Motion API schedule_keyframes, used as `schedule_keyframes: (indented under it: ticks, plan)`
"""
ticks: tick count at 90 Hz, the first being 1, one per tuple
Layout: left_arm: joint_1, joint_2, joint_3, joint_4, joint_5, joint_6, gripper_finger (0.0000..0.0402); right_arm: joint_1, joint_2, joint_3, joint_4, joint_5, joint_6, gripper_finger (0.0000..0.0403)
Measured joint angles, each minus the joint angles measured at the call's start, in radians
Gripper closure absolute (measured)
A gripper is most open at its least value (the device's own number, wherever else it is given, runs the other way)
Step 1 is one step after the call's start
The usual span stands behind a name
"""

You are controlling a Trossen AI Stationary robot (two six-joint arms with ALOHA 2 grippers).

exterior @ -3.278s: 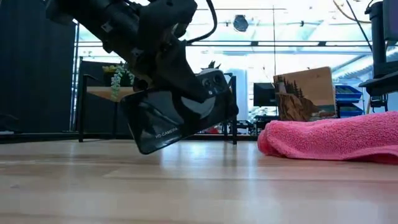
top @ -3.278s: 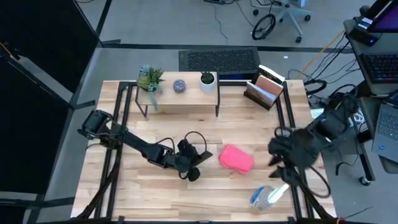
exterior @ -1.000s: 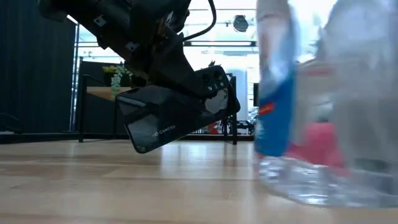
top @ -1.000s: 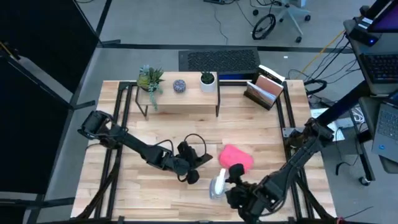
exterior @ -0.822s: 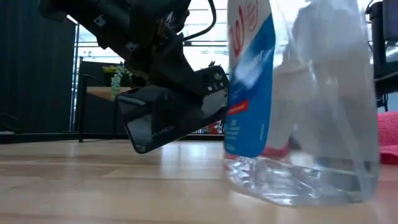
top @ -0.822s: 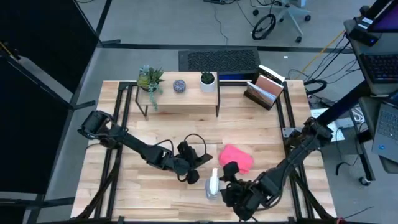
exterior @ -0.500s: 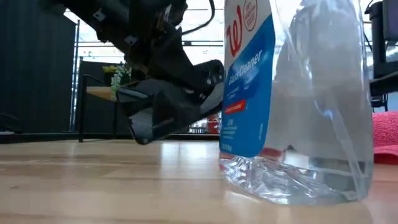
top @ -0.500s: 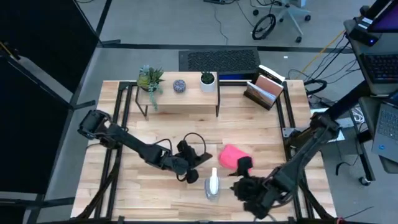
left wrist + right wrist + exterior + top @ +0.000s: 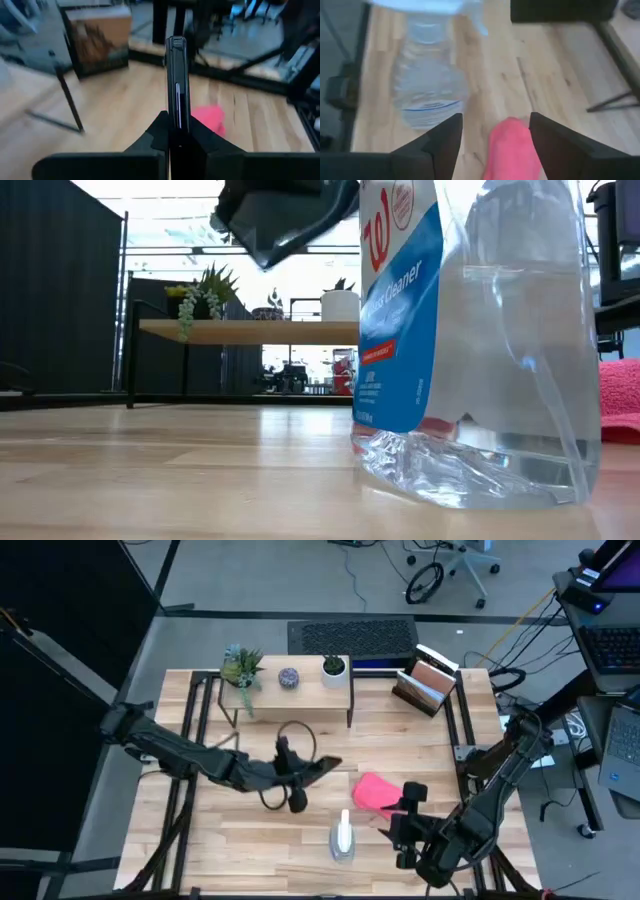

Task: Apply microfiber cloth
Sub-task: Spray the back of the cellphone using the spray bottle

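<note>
My left gripper [image 9: 303,776] is shut on a black smartphone [image 9: 322,768], held high over the table's middle; in the low view only the phone's lower corner [image 9: 285,215] shows at the top. The pink microfiber cloth [image 9: 374,792] lies bunched on the table right of centre. My right gripper [image 9: 408,808] stands open at the cloth's near right end; in its wrist view the two fingers stand on either side of the cloth [image 9: 512,147]. I cannot tell whether they touch it. A clear spray bottle [image 9: 342,838] stands upright on its base. My left gripper [image 9: 176,131] pinches the smartphone between its two fingers, one on each broad face, at the end nearest the wrist [image 9: 176,120]. The fingers come level from the table's left. The phone sticks out edge-on past them toward the right, lifted clear of the table.
A low wooden shelf [image 9: 290,695] with small plants stands at the far side, and a stand with a picture card [image 9: 425,688] is at the far right. The spray bottle [image 9: 470,340] fills the near right half in the low view.
My right gripper has set the spray bottle upright near the table's near edge, let go of it and drawn away to the right, toward the pink cloth. My left gripper has risen and gone toward the far edge, carrying the phone well clear of the table.
</note>
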Motion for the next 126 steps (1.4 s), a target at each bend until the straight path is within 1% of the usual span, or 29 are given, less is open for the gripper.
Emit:
schedule_keyframes:
  ticks: [16,22,28,41,59,64,77,89,98,113,126]
  plan:
    - [0.026,-0.058,0.002,0.057,-0.002,0.098,0.0391,0.001,0.0,0.0,-0.027,-0.001,-0.009,0.0188]
    - [0.026,-0.061,0.002,0.06,-0.002,0.103,0.0391,0.001,0.0,0.0,-0.027,-0.001,-0.009,0.0185]
    - [0.025,-0.06,0.002,0.051,-0.001,0.1,0.0391,0.0,0.0,0.0,-0.027,-0.001,-0.008,0.0172]
    - [0.024,-0.059,0.002,0.048,0.0,0.098,0.0391,0.001,0.0,0.0,-0.027,-0.002,-0.006,0.0119]
    - [0.024,-0.058,0.002,0.048,0.0,0.098,0.0391,0.001,0.001,0.0,-0.026,-0.002,-0.009,0.0022]
    - [0.024,-0.058,0.002,0.048,0.001,0.098,0.0391,0.001,0.001,0.0,-0.026,-0.003,-0.009,0.0009]
    - [0.024,-0.058,0.002,0.047,0.002,0.095,0.0391,0.001,0.001,0.0,-0.04,-0.016,-0.002,0.0013]
    - [0.018,-0.058,0.002,0.046,0.009,0.094,0.0391,0.001,0.001,0.0,-0.055,-0.032,0.01,0.0005]
    - [0.018,-0.058,0.002,0.045,0.01,0.094,0.0391,0.001,0.001,0.0,-0.048,-0.035,0.007,0.0012]
    - [0.018,-0.058,0.002,0.042,0.01,0.094,0.0391,0.001,0.001,0.0,0.023,-0.038,0.013,0.0017]
    - [0.018,-0.058,0.001,0.042,0.01,0.094,0.0391,-0.003,0.001,0.0,0.128,-0.046,0.0,0.0018]
